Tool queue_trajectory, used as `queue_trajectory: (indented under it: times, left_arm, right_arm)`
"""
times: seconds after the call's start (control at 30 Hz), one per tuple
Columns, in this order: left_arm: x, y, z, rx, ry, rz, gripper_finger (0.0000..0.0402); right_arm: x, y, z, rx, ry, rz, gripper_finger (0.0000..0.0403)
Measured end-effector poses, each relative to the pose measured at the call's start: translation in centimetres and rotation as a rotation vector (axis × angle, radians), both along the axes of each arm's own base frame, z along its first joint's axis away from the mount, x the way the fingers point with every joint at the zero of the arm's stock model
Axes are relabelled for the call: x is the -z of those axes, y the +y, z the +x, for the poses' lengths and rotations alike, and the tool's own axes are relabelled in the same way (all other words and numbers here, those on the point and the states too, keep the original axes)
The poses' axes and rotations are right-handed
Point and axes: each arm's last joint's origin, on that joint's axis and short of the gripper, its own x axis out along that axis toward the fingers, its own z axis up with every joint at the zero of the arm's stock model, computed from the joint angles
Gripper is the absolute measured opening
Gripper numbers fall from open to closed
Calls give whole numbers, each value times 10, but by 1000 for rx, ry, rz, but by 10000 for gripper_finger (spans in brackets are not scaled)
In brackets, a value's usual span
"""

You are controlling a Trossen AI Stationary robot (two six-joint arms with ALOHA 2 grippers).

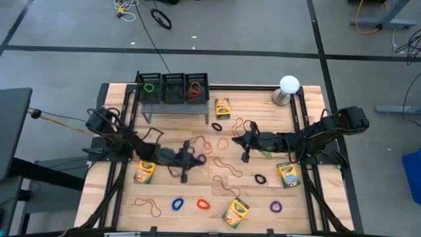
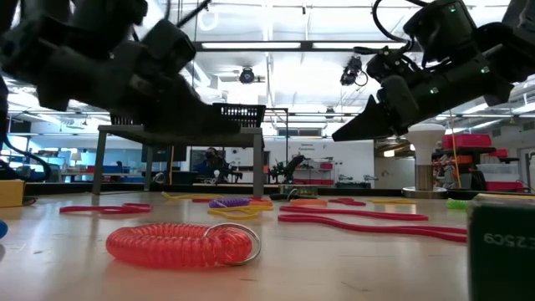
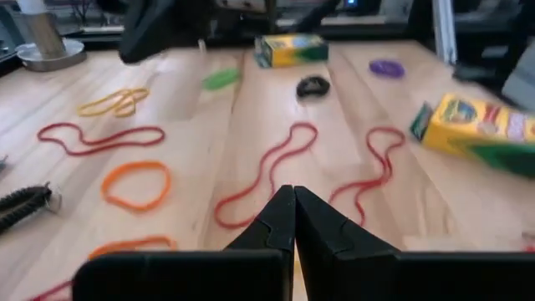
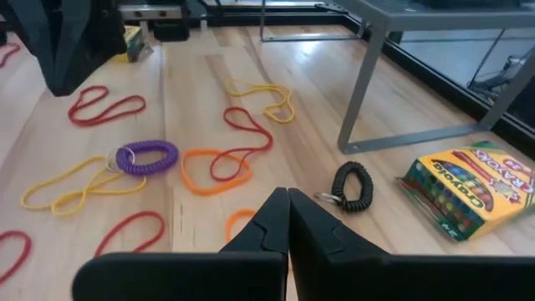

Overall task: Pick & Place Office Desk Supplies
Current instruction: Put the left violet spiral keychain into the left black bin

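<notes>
Rubber bands in red, orange and yellow [image 1: 227, 164] lie scattered flat over the wooden table, with coiled loops among them: purple [image 4: 146, 156], black [image 4: 351, 186], red [image 2: 180, 245]. Yellow-and-green crayon boxes lie flat at the far middle [image 1: 223, 107], near left [image 1: 145, 172], near right [image 1: 287, 175] and front [image 1: 235, 211]. My left gripper [image 1: 197, 157] hovers shut over mid-table, above a red band [image 3: 267, 171], holding nothing. My right gripper [image 1: 235, 139] hovers shut just to its right, facing it, with an orange band [image 4: 213, 171] ahead of its tips [image 4: 287, 201].
A black three-bin organizer [image 1: 173, 87] holding a few bands stands on a grey metal stand [image 4: 368, 84] at the far left-middle. A white ball on a metal base [image 1: 288, 89] stands at the far right. The two arms' tips are close together over mid-table.
</notes>
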Motion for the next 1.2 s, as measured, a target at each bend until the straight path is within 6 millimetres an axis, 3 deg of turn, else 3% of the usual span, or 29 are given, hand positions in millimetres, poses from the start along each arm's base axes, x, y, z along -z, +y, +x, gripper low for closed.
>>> queue_trajectory:
  times: [0.23,0.5,0.67,0.8,0.9,1.2]
  left_arm:
    - [2,-36,2,-66,156,81,18]
    - [-20,-69,17,-151,398,113,86]
    - [-27,-60,22,-250,526,87,132]
    - [-26,-50,29,-216,578,17,166]
    - [-22,-43,32,-190,612,65,187]
    - [-26,-20,43,-44,652,151,199]
  right_arm:
    - [1,1,0,-2,13,4,5]
    - [3,8,-1,-38,25,-7,5]
    - [3,8,-1,-38,25,-7,5]
    - [3,8,-1,-37,24,-6,5]
    - [3,8,-1,-37,23,-6,5]
    - [3,8,-1,-36,22,-6,5]
